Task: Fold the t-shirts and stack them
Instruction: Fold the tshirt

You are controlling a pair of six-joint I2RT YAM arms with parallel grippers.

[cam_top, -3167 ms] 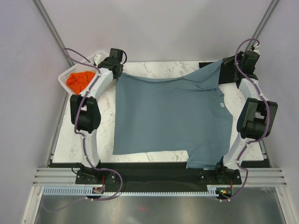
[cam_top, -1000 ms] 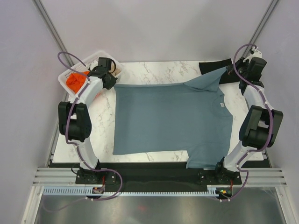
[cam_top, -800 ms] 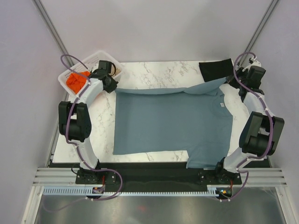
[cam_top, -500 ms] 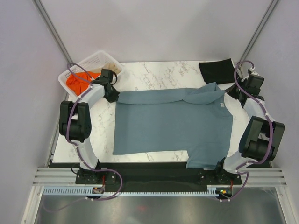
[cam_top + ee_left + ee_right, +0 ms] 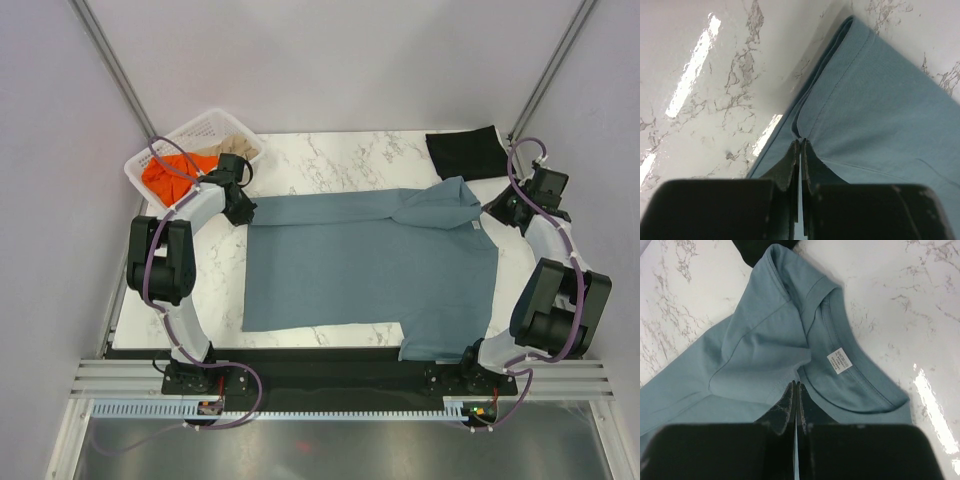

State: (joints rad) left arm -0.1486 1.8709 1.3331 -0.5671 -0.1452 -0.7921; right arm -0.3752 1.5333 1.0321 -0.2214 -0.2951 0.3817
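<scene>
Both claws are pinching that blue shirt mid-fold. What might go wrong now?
The sleeve is bunched beside the right gripper, so the blue-grey t-shirt may end up folded with a lumpy crease. The left gripper pinches only a thin edge, which might slip out.

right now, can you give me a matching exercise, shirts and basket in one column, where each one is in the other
1 blue-grey t-shirt
2 black t-shirt
3 orange t-shirt
4 white basket

A at the far left corner of the table
B inside the basket
C spread over the middle of the table
D at the far right corner of the table

Pairs: 1-C, 2-D, 3-B, 4-A
</scene>
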